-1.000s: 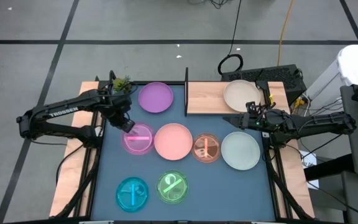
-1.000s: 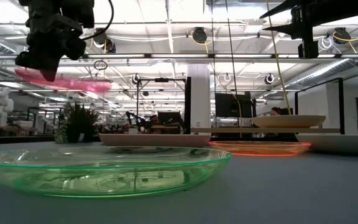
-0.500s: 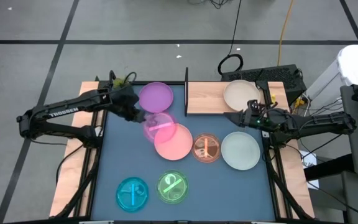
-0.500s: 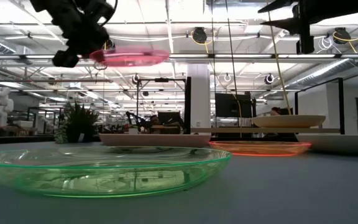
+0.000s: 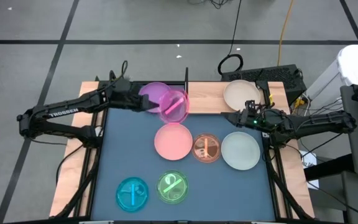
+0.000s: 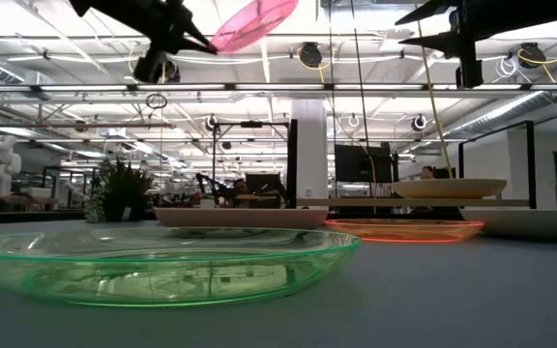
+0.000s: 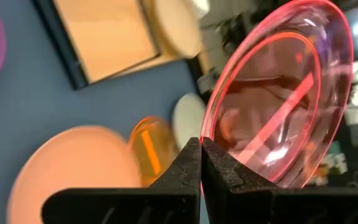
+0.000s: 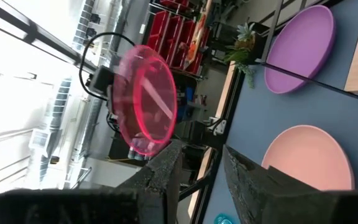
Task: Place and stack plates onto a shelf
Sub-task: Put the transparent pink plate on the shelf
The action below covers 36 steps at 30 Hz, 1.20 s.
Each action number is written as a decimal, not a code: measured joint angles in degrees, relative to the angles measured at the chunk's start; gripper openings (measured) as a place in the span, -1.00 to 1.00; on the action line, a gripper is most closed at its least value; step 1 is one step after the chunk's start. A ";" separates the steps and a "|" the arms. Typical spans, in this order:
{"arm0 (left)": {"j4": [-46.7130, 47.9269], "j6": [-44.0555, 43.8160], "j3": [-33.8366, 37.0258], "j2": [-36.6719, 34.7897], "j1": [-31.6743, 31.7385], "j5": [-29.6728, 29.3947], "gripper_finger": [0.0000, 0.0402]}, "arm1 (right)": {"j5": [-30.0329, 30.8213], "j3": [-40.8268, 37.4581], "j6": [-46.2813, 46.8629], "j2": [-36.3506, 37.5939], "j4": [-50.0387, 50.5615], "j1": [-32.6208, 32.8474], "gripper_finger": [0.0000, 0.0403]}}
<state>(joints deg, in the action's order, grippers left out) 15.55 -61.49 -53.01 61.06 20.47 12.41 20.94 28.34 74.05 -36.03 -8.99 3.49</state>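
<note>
high view: left pincer [image 5: 146, 104] aloft, magenta plate [image 5: 173, 104] tilted

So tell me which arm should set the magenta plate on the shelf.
Left. Its gripper is shut on the magenta plate, tilted in the air near the shelf. The right gripper holds nothing and hovers beside the cream plate.
</note>
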 joint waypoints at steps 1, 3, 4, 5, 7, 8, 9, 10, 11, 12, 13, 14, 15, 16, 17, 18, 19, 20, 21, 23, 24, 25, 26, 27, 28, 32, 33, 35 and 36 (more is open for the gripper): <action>-1.33 -0.71 0.00 0.00 0.00 -0.52 -1.00 | 0.01 0.00 -0.17 0.05 0.00 0.00 -0.50; -3.52 -1.76 0.00 0.02 0.00 -1.50 -1.00 | 0.01 0.00 -0.43 0.34 0.00 0.00 -0.50; -4.38 -2.17 0.00 0.02 0.00 -1.92 -1.00 | 0.01 0.00 -0.66 0.47 -0.03 0.00 -0.50; -5.12 -2.41 0.00 0.02 0.00 -2.31 -1.00 | 0.01 0.00 -0.86 0.64 -0.04 0.00 -0.50; -6.20 -3.16 0.00 0.04 0.00 -3.13 -1.00 | 0.01 0.00 -1.25 0.95 -0.04 0.00 -0.50; -6.86 -3.41 0.00 0.06 0.00 -3.61 -1.00 | 0.01 0.00 -1.34 1.14 -0.04 0.00 -0.50; -6.99 -3.57 -0.22 0.07 0.00 -3.98 -1.00 | 0.01 0.00 -1.49 1.35 -0.04 0.00 -0.50; -6.49 -3.54 -0.86 0.10 0.00 -4.27 -1.00 | 0.01 0.00 -1.66 1.57 -0.04 0.00 -0.50; -6.13 -3.29 -1.69 0.22 0.00 -4.68 -1.00 | 0.01 0.00 -1.78 1.81 -0.04 0.00 -0.50; -5.98 -2.81 -2.88 0.70 0.00 -5.10 -1.00 | 0.01 0.00 -1.94 2.05 -0.04 0.00 -0.50; -5.66 -2.09 -4.30 1.30 0.00 -5.33 -1.00 | -0.01 0.00 -2.17 2.26 -0.04 0.00 -0.50; -4.46 -1.15 -6.02 1.95 0.02 -5.50 -1.00 | -0.02 0.00 -2.39 2.53 -0.03 0.00 -0.50; -2.98 -0.09 -7.82 2.78 0.21 -5.64 -1.00 | -0.06 0.00 -2.52 2.75 -0.02 0.00 -0.50; -1.66 1.07 -10.19 3.94 0.41 -5.82 -1.00 | -0.11 0.00 -2.68 2.87 -0.02 0.00 -0.50; -0.62 2.40 -12.82 5.30 0.66 -5.94 -1.00 | -0.15 0.00 -2.84 3.15 -0.02 0.00 -0.50; 0.91 3.77 -15.37 6.62 0.94 -6.05 -1.00 | -0.19 0.00 -2.96 3.41 -0.02 0.00 -0.50; 2.85 5.29 -17.87 8.05 1.31 -6.08 -1.00 | -0.23 0.00 -2.98 3.50 0.00 0.00 -0.50; 4.26 6.81 -20.50 9.64 1.67 -6.08 -1.00 | -0.29 0.00 -3.17 3.68 0.02 0.00 -0.50; 4.95 8.26 -23.09 11.37 2.05 -6.08 -1.00 | -0.40 0.00 -3.34 3.92 0.03 0.00 -0.50; 6.51 10.92 -27.38 14.79 2.87 -6.05 -1.00 | -0.93 0.00 -3.43 4.05 0.19 0.00 -0.50; 6.78 11.81 -29.25 16.35 3.31 -5.95 -1.00 | -1.47 0.00 -3.55 4.05 0.21 -0.01 -0.50; 6.96 12.58 -31.06 18.06 3.82 -5.59 -1.00 | -1.63 0.00 -3.70 4.04 0.19 0.00 -0.50; 7.02 13.10 -32.63 19.65 4.32 -4.96 -1.00 | -1.88 0.00 -3.73 4.02 0.28 0.00 -0.50; 7.08 13.52 -34.02 21.13 4.76 -4.66 -1.00 | -2.35 0.00 -3.79 4.00 0.31 0.00 -0.50; 7.09 13.89 -35.30 22.58 4.97 -4.55 -1.00 | -3.11 0.00 -3.91 4.00 0.31 0.00 -0.50; 7.03 15.14 -39.39 27.95 5.70 -4.49 -1.00 | -4.66 0.00 -4.30 4.00 0.48 0.00 -0.50; 7.02 15.34 -40.25 29.10 5.80 -4.49 -1.00 | -4.75 0.00 -4.31 4.00 0.48 0.00 -0.50; 7.00 15.58 -41.96 31.38 5.88 -4.57 -1.00 | -4.82 0.00 -4.32 4.00 0.50 0.00 -0.50; 6.92 15.90 -42.74 32.36 5.88 -4.97 -1.00 | -5.07 0.00 -4.32 4.00 0.50 0.00 -0.50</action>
<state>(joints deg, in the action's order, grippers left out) 22.46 -45.59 -95.76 93.41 26.35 7.44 15.88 28.34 69.73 -32.03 -8.49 3.49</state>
